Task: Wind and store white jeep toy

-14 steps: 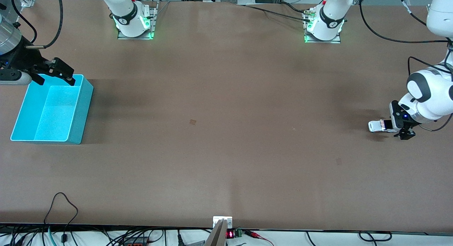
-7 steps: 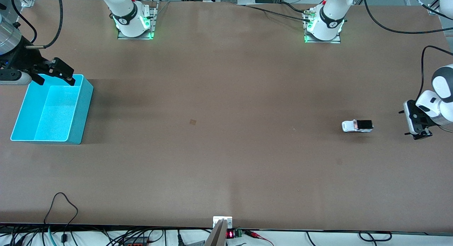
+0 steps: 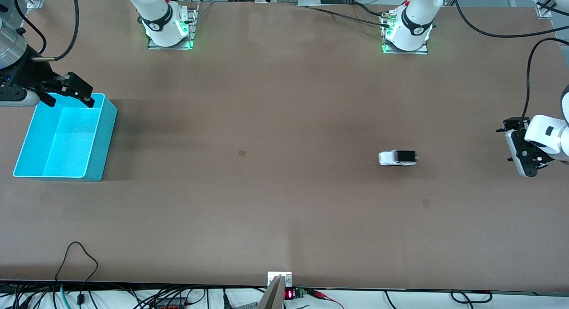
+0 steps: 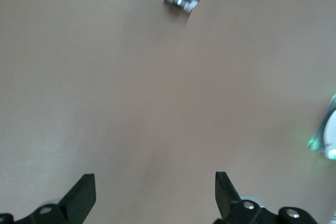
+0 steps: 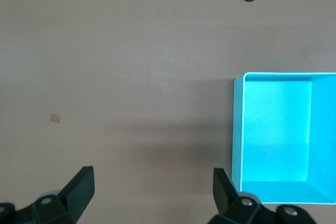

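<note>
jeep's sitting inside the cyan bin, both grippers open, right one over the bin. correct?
Not quite: the white jeep toy is on the bare table toward the left arm's end, not in the cyan bin; the front view shows it. Left gripper and right gripper are open.

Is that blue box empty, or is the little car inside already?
Empty: the cyan bin shows only bare floor, and the white jeep toy stands on the table.

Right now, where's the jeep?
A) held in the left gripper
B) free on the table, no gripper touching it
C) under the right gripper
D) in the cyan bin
B: the jeep sits alone on the bare table, apart from the open left gripper at the left arm's end; the open right gripper is over the bin, which holds nothing.
</note>
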Controlling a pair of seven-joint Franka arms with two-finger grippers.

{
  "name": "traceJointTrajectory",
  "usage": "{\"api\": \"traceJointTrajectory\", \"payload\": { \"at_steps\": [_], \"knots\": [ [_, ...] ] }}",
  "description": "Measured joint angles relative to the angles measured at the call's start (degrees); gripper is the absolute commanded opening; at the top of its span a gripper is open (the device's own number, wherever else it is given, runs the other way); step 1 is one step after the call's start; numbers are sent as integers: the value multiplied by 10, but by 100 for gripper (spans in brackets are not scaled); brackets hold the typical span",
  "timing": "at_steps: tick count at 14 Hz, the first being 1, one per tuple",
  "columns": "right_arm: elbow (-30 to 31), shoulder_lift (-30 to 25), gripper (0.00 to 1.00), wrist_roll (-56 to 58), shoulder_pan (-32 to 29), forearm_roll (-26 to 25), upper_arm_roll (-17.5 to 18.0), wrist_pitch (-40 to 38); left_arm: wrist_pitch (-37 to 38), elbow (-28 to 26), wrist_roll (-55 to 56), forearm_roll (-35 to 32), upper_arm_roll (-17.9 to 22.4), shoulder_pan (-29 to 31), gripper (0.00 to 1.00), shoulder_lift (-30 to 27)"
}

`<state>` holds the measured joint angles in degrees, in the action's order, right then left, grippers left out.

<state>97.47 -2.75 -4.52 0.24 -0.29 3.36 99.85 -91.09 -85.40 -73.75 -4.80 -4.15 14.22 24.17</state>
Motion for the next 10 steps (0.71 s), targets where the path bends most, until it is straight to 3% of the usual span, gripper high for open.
{"api": "traceJointTrajectory", "payload": {
  "at_steps": [5,10],
  "knots": [
    [0,0,100,0,0,0,0,0,107,71,180,0,-7,-38,100,-3],
    [0,0,100,0,0,0,0,0,99,65,474,5,-20,-88,100,-64]
  ]
}}
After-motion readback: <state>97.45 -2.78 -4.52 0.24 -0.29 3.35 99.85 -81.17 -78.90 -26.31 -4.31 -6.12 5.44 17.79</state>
